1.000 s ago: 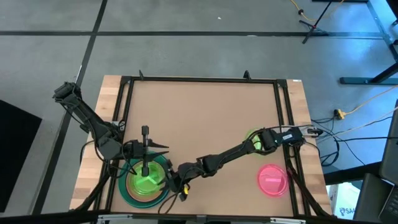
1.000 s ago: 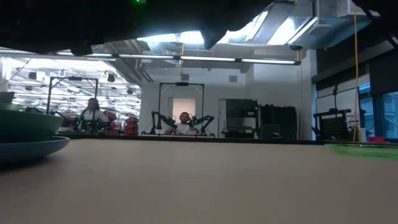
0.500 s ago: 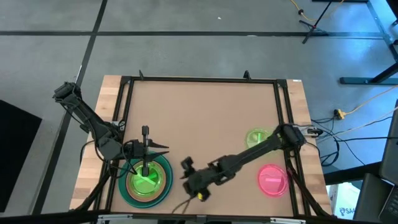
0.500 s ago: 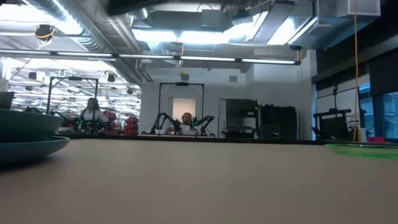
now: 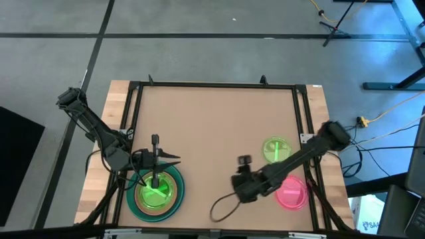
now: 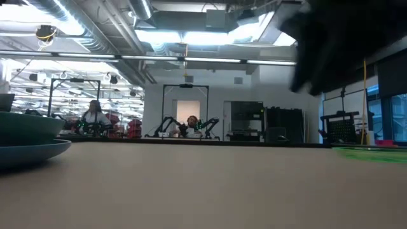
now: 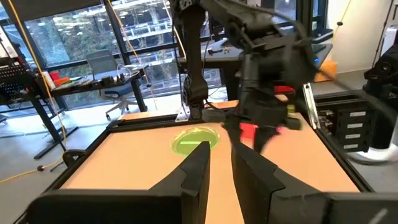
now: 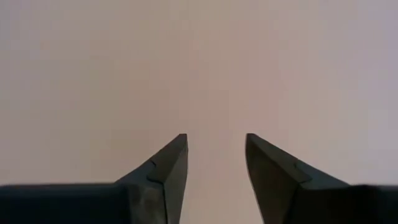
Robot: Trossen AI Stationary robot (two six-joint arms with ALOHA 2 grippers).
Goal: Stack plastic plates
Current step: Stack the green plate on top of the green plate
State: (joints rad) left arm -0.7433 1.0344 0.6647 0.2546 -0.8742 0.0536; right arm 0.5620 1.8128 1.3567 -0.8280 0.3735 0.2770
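1. Your table point(image 5: 219, 126) carries the plate stack point(image 5: 156, 192) at 8 o'clock.
2. Your right gripper point(image 5: 240, 174), fingers apart, hovers over bare board at 5 o'clock.
3. Your left gripper point(image 5: 159, 158), fingers slightly apart, hangs over the stack.
4. A green plate point(image 5: 275, 149) and a pink plate point(image 5: 292, 192) lie at 4 o'clock.

A tan table point(image 5: 219, 126) with a black frame rail around its top and light wooden side edges stands on a grey floor point(image 5: 199, 60) crossed by dark lines. Cables point(image 5: 385, 116) trail on the floor at the right. Beyond the table, two seated people point(image 6: 94, 114) and a black equipment cabinet point(image 6: 245, 121) show under ceiling lights point(image 6: 210, 38)
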